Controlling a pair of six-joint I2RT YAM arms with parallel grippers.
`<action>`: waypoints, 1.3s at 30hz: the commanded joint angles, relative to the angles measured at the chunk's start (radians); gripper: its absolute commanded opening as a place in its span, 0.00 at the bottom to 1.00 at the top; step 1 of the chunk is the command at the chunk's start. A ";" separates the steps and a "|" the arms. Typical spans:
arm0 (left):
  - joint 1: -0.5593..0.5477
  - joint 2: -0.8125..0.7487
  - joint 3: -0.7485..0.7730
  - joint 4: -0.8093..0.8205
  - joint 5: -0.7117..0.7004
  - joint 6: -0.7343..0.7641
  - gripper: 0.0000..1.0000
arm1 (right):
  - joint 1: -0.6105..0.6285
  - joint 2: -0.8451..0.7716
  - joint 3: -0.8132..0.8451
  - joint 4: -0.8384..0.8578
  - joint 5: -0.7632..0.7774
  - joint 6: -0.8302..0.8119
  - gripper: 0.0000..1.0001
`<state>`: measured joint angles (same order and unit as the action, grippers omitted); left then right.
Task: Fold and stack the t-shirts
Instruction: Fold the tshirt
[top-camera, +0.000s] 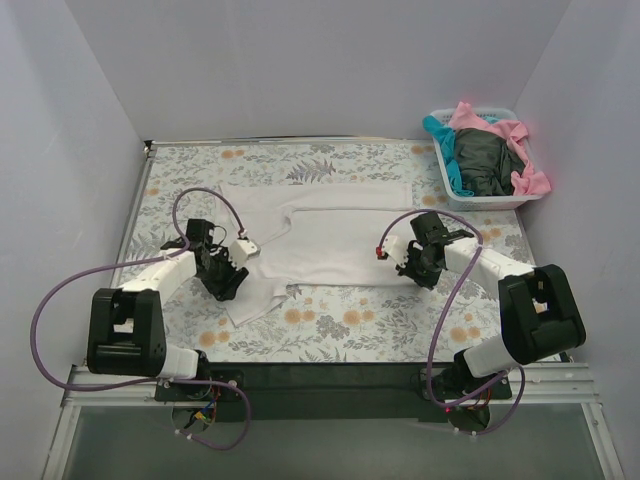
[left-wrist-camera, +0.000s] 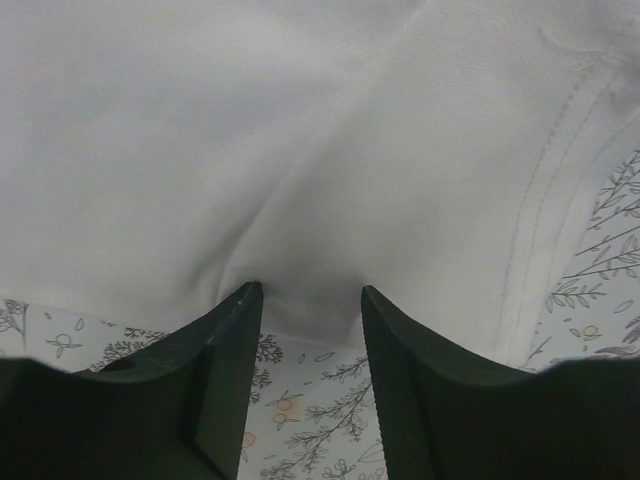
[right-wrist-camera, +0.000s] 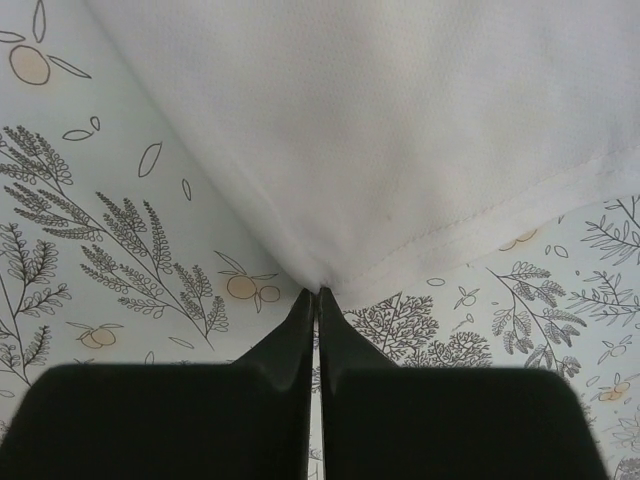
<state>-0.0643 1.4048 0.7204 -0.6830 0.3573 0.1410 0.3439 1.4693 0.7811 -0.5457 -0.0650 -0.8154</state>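
A large white t-shirt (top-camera: 320, 240) lies spread on the flower-printed sheet, partly folded. My left gripper (top-camera: 228, 282) is at the shirt's near left edge; in the left wrist view (left-wrist-camera: 305, 295) its jaws are open with the white cloth's edge (left-wrist-camera: 310, 320) between the tips. My right gripper (top-camera: 408, 262) is at the shirt's near right edge; in the right wrist view (right-wrist-camera: 318, 292) it is shut, pinching the hemmed corner of the white t-shirt (right-wrist-camera: 400, 150). Pink (top-camera: 505, 130), teal (top-camera: 447, 150) and dark grey-green (top-camera: 487, 162) shirts lie in the basket.
A white plastic basket (top-camera: 480, 203) stands at the back right of the table. The printed sheet (top-camera: 350, 325) covers the table top. White walls close in the left, back and right sides. Purple cables loop from both arms.
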 joint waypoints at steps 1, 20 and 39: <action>-0.022 -0.018 -0.045 0.086 -0.046 0.025 0.40 | 0.004 0.028 -0.025 0.046 0.031 -0.002 0.01; -0.006 -0.242 -0.024 -0.191 0.002 0.016 0.00 | -0.016 -0.141 0.003 -0.030 0.048 -0.019 0.01; 0.038 -0.004 0.364 -0.116 0.037 -0.173 0.00 | -0.101 0.026 0.295 -0.054 0.021 -0.074 0.01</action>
<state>-0.0372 1.3796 1.0241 -0.8463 0.3923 0.0216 0.2653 1.4582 1.0039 -0.5961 -0.0322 -0.8577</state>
